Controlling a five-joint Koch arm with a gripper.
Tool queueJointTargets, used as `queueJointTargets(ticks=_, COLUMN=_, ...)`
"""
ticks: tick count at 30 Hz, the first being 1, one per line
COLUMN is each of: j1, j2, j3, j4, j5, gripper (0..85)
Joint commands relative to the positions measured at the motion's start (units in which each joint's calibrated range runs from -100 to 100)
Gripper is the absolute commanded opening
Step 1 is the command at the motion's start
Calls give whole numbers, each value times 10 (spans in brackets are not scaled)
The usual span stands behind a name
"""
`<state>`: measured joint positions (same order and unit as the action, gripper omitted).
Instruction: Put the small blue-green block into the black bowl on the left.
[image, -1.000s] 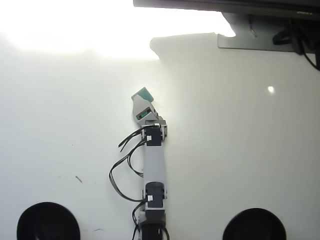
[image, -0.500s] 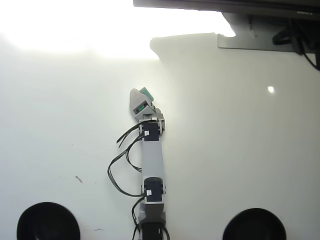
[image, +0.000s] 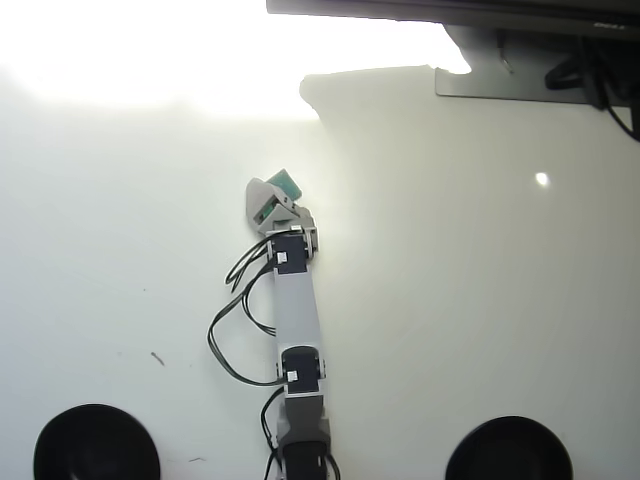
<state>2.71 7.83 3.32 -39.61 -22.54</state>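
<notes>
Sitting bottom left in the overhead view, black bowl (image: 96, 443); mid-table, gripper (image: 276, 198) jaws closing around the small teal block (image: 288, 183), its lighter face tilted; second black bowl (image: 509, 449) bottom right on white table (image: 480, 300).

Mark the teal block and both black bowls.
Block (image: 287, 183): overhead view, its teal top face at the jaws.
Left bowl (image: 96, 446): overhead view, its dark inside.
Right bowl (image: 509, 450): overhead view, its dark inside.
</notes>
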Motion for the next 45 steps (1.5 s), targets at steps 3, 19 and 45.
queueJointTargets(ticks=3, j1=3, j2=4, j3=53, j4=-20, j5=-9, gripper=384)
queueJointTargets(ticks=19, j1=1, j2=-177, j3=-68, j4=-12, j5=11, gripper=77)
queueJointTargets(ticks=45, j1=15, j2=-446, j3=-233, j4=-50, j5=-40, gripper=505)
